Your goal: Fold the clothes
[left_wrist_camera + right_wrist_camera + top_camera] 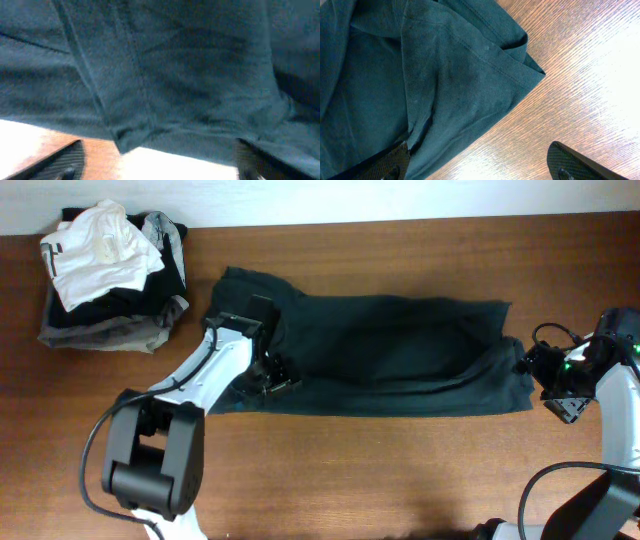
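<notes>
A dark green garment (390, 355) lies folded into a long band across the middle of the wooden table. My left gripper (272, 375) is open at the garment's left end, over its front edge; in the left wrist view the cloth (165, 75) fills the frame and its edge hangs between the two fingers (157, 167). My right gripper (535, 372) is open at the garment's right end. In the right wrist view the cloth's edge runs down to the left finger, with bare wood between the fingers (477, 167).
A pile of folded clothes (112, 275) in black, grey and white sits at the table's back left corner. Bare wood (380, 470) runs along the front of the table.
</notes>
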Controlling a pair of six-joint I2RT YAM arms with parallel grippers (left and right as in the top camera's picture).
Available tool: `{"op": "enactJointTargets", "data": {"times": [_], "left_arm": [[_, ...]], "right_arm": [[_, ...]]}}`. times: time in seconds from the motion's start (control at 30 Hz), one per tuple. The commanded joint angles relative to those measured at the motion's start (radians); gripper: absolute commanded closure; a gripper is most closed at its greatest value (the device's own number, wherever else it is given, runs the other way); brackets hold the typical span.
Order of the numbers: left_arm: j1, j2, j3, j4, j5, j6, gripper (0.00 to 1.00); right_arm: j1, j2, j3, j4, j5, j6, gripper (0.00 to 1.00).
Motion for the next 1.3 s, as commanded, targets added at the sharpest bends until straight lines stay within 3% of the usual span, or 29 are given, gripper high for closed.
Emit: {"op": "enactJointTargets", "data": {"times": [0.0, 0.2, 0.37, 0.4, 0.43, 0.5, 0.63, 0.9, 1.1, 1.27], "left_arm": [[0.012, 0.04, -0.01, 0.012, -0.002, -0.007, 0.2], [0.062, 0.065, -0.011, 0.016, -0.016, 0.023, 0.24], [0.062, 0.065, -0.01, 0.014, -0.016, 0.046, 0.47], [0.062, 0.065, -0.01, 0.013, -0.016, 0.046, 0.63], [0.063, 0.065, -0.01, 0.013, -0.015, 0.046, 0.71], [0.062, 0.064, -0.01, 0.009, -0.015, 0.046, 0.76], [0.062, 0.053, 0.002, -0.004, -0.016, 0.072, 0.98], [0.062, 0.035, 0.115, 0.012, -0.016, 0.076, 0.99], [0.062, 0.036, 0.121, 0.271, -0.027, 0.075, 0.99], [0.062, 0.036, 0.121, 0.382, -0.174, 0.076, 0.99]], "right_arm": [[0.0, 0.006, -0.002, -0.005, -0.002, -0.037, 0.09], [0.0, 0.006, -0.002, -0.011, -0.001, -0.041, 0.09], [0.0, 0.006, -0.002, -0.011, -0.002, -0.041, 0.09], [0.0, 0.006, -0.002, -0.011, -0.001, -0.041, 0.09], [0.0, 0.006, -0.002, -0.011, -0.001, -0.041, 0.09], [0.0, 0.006, -0.002, -0.011, -0.001, -0.041, 0.09], [0.0, 0.006, -0.002, -0.007, -0.001, -0.041, 0.08], [0.0, 0.006, -0.002, -0.003, -0.001, -0.04, 0.08], [0.0, 0.016, -0.002, 0.04, -0.002, -0.04, 0.09], [0.0, 0.056, -0.021, 0.124, -0.006, -0.036, 0.1]]}}
